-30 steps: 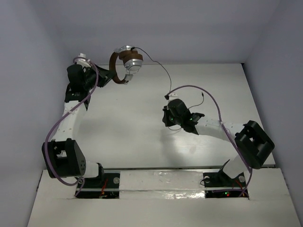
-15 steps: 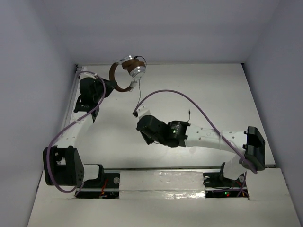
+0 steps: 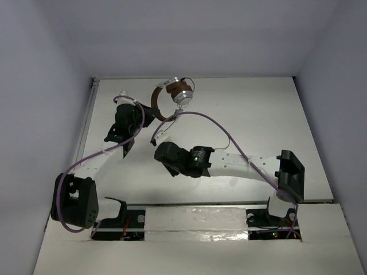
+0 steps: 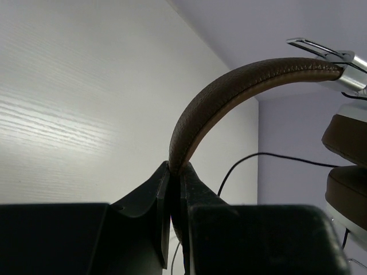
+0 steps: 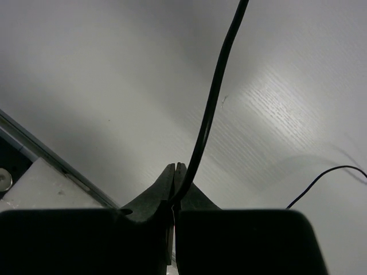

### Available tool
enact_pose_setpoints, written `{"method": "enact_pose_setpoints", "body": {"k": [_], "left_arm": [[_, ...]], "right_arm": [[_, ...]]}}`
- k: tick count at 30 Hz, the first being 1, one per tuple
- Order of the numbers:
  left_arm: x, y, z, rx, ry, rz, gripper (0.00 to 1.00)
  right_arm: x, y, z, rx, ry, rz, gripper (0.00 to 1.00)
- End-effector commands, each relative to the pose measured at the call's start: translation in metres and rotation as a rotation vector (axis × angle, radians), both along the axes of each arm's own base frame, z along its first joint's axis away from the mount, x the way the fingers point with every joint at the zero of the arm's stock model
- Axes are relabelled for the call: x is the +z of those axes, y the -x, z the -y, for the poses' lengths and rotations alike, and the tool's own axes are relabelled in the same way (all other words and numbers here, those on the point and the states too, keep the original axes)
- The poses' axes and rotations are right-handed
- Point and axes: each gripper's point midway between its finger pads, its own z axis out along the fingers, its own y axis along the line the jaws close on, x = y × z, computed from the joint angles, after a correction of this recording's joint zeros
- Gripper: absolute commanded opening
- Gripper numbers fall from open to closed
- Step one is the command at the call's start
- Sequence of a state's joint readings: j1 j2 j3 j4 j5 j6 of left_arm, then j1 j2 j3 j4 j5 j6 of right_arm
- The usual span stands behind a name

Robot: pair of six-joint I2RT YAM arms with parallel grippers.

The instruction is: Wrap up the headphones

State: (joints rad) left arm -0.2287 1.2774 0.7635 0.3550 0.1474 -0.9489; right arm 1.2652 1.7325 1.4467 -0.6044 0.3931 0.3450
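The headphones (image 3: pixel 176 91) hang in the air over the table's far middle, with silver earcups and a brown headband (image 3: pixel 155 102). My left gripper (image 3: pixel 147 113) is shut on the headband (image 4: pixel 229 91), which arches up and right from its jaws (image 4: pixel 176 172). The brown ear pads (image 4: pixel 347 137) show at the right edge of the left wrist view. My right gripper (image 3: pixel 164 156) is low over the table, below the headphones. It is shut (image 5: pixel 175 172) on the thin black cord (image 5: pixel 215 97), which runs straight up from the jaws. Another stretch of cord (image 5: pixel 321 177) hangs above the table.
Thick purple robot cables (image 3: pixel 229 129) arc over both arms; one loop crosses just under the headphones. The white table (image 3: pixel 269 114) is walled on three sides. Its near edge rail (image 5: pixel 34 154) lies close to the right gripper.
My left gripper carried the headphones right and toward the near side. My right gripper swept left across the table with the cord, ending under the headphones.
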Motion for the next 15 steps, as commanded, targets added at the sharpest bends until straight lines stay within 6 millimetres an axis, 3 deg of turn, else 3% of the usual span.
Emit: {"method": "enact_pose_setpoints", "body": {"k": [1,6,15], "left_arm": [[0.039,0.005,0.033,-0.077,-0.023,0.149,0.00],[0.003,0.020,0.046,-0.139,-0.116,0.107,0.00],[-0.024,0.040,0.041,-0.193,-0.247,0.081,0.00]], "right_arm": [[0.058,-0.014,-0.011,-0.005,-0.088,0.117,0.00],[0.102,-0.034,-0.007,-0.014,-0.086,0.208,0.00],[0.135,-0.069,0.030,-0.095,-0.091,0.263,0.00]]}}
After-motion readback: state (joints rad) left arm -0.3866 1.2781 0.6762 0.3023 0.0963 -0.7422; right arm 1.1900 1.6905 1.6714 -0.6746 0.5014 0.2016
